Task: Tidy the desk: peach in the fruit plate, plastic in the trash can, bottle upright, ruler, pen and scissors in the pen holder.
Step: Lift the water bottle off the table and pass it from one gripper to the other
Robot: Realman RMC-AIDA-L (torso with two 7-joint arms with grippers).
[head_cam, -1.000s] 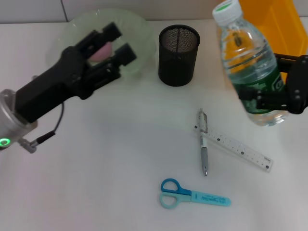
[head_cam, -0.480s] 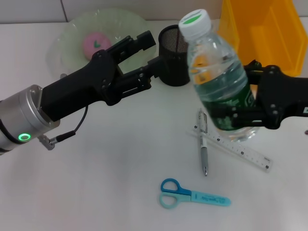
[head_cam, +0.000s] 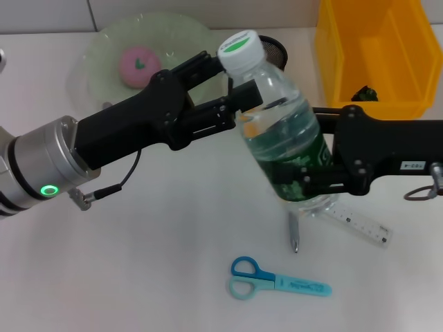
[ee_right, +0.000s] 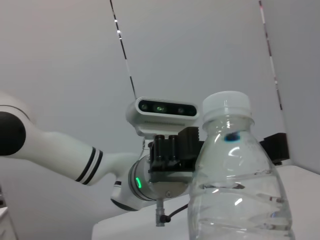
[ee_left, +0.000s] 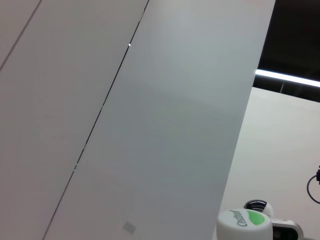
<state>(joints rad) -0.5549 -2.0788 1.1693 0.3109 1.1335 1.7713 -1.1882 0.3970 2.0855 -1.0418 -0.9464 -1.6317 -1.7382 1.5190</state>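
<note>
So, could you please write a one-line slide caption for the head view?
Right pincer holds a water bottle above the pen and ruler while the open left pincer reaches its neck.

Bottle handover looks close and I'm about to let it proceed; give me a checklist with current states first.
1. Right gripper clamped on bottle low on its body: ok.
2. Left gripper open, fingers either side of the bottle's neck: ok.
3. Cap on: ok.
4. Bottle upright: not ok, it is tilted.
5. Landing spot free: not ok, pen and ruler lie below.
6. Left fingers touching the bottle: cannot tell.
</note>
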